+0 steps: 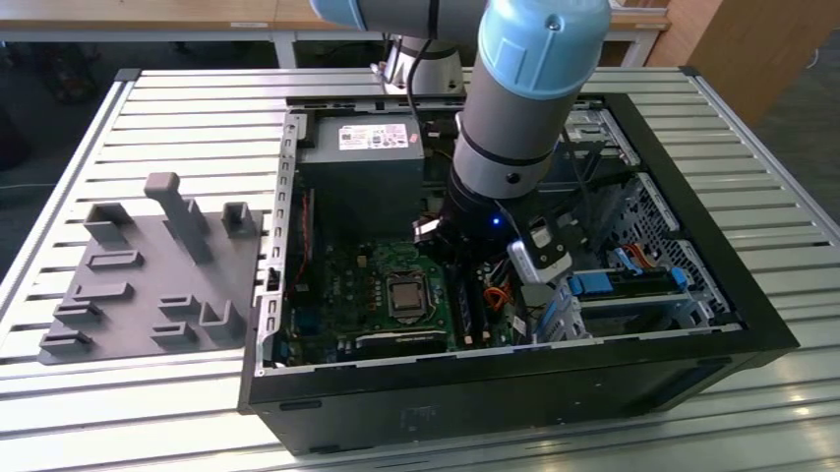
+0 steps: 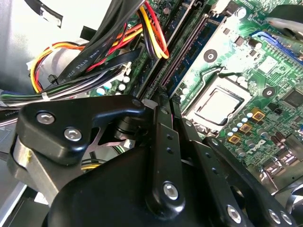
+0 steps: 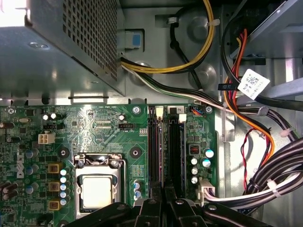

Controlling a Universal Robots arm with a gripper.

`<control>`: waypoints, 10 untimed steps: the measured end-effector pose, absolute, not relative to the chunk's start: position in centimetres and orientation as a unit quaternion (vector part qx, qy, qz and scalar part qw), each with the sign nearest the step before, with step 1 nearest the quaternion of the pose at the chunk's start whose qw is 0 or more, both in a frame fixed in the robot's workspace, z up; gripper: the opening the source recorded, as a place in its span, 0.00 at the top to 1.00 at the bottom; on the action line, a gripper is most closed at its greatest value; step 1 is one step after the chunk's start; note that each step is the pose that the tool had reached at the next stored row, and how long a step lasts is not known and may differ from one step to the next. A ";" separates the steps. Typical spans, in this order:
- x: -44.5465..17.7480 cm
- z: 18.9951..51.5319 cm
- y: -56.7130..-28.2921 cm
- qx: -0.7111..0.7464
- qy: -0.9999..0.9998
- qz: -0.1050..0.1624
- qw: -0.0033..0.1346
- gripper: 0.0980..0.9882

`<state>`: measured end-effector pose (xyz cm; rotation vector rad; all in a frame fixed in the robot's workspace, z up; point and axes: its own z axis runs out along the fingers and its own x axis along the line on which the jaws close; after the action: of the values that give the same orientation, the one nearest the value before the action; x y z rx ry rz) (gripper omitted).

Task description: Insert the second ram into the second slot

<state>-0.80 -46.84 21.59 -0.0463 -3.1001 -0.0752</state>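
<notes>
Black hand [image 3: 163, 196] over half-hidden slots [image 3: 163, 142]

The robot's arm [image 1: 525, 108], a grey tube with light-blue joint caps, reaches down steeply from the far edge of the bench, its black wrist lit by a small blue lamp. At its lower end the gripper [image 3: 163, 198] points downward, black linkage bars fanning out on either side in both wrist views. The two fingers [image 3: 155, 191] stand close together and nearly parallel, with a narrow dark gap between them. In the second wrist view the same fingers [image 2: 163, 142] run side by side from the black gripper body.
</notes>
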 end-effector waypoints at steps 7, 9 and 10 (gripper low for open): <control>-0.8 21.5 -46.8 -0.015 -0.999 -0.024 0.020 0.96; -0.8 21.5 -46.8 -0.015 -0.999 -0.025 0.020 0.96; -0.8 21.4 -46.8 -0.015 -0.999 -0.025 0.020 0.96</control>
<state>-0.79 -46.83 21.41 -0.0463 -3.1002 -0.0760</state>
